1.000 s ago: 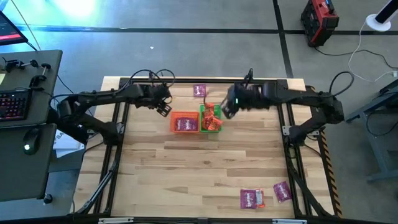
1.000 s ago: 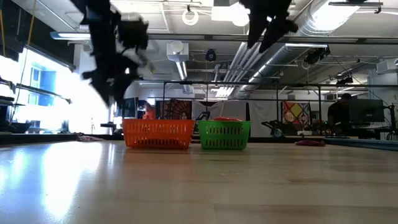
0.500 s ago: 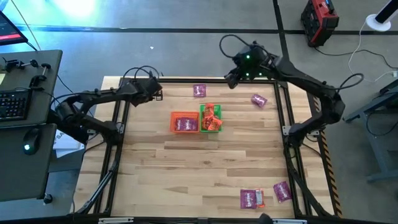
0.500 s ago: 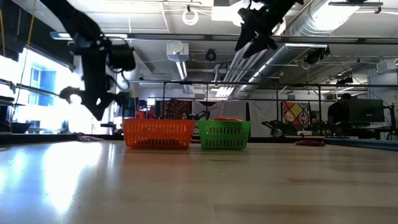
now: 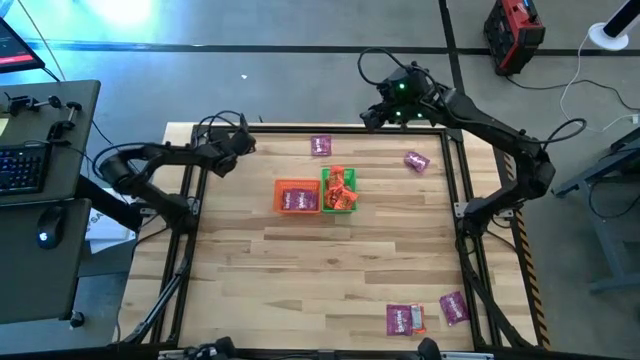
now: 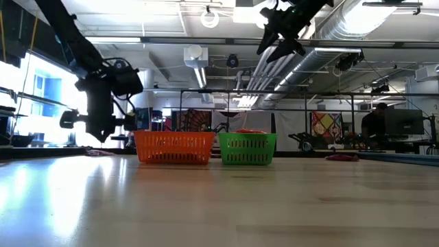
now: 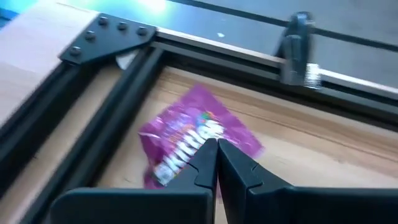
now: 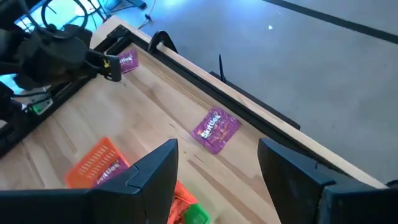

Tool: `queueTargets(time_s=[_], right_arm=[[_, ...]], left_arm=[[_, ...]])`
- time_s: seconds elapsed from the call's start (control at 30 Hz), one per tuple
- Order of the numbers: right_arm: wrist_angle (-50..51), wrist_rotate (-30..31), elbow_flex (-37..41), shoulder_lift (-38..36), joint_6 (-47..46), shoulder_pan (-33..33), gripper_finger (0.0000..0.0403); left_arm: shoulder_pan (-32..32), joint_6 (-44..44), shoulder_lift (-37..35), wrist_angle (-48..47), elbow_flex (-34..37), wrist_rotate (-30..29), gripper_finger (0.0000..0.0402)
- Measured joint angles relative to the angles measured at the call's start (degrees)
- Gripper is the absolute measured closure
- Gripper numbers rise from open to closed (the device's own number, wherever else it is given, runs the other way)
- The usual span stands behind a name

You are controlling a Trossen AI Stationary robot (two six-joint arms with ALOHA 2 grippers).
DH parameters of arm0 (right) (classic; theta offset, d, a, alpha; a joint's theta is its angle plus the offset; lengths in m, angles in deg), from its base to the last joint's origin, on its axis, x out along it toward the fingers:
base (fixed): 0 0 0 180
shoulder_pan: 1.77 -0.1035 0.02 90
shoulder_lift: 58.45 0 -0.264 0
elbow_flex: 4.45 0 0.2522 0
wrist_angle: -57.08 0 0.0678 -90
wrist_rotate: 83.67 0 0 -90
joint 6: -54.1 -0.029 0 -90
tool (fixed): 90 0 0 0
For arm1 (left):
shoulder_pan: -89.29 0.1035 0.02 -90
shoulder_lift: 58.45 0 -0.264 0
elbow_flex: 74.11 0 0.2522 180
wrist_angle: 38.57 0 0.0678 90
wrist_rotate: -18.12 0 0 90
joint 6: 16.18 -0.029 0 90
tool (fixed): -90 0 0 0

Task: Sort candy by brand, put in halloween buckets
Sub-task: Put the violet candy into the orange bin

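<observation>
The orange bucket (image 5: 297,197) and the green bucket (image 5: 339,190) stand side by side at the table's far middle. The orange one holds purple candy packets (image 8: 107,168); the green one holds orange-red packets (image 5: 342,183). My left gripper (image 5: 243,147) hangs shut and empty above the far left corner, over a purple packet (image 7: 186,130) lying flat on the table. My right gripper (image 5: 372,118) is open and empty, high over the far edge. Loose purple packets lie at the far edge (image 5: 320,146), the far right (image 5: 417,160) and the near right (image 5: 403,319).
Black frame rails (image 5: 190,200) run along the table's left, right and far edges. A desk with a keyboard (image 5: 25,165) stands left of the table. Bare wood (image 5: 320,270) fills the table's middle and near left.
My left gripper has gone from beside the orange bucket toward the table's far left corner and come lower. My right gripper has risen from over the green bucket and gone toward the far edge, staying open.
</observation>
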Motion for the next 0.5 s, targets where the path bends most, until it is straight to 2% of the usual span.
queueTargets(time_s=[0.17, 0.37, 0.5], right_arm=[[0.2, 0.0, 0.0, 0.0, -1.6, 0.0, 0.0187], [0.2, 0.0, 0.0, 0.0, -4.0, 0.0, 0.0187], [0.4, 0.0, 0.0, 0.0, -5.0, -0.3, 0.0187]], left_arm=[[0.4, -1.5, 2.2, 1.3, 0.0, -2.8, 0.0401], [0.1, -4.0, 2.7, -0.7, -0.1, -2.2, 0.0401], [-1.3, 1.8, 3.7, -6.7, 0.0, -0.7, 0.0401]])
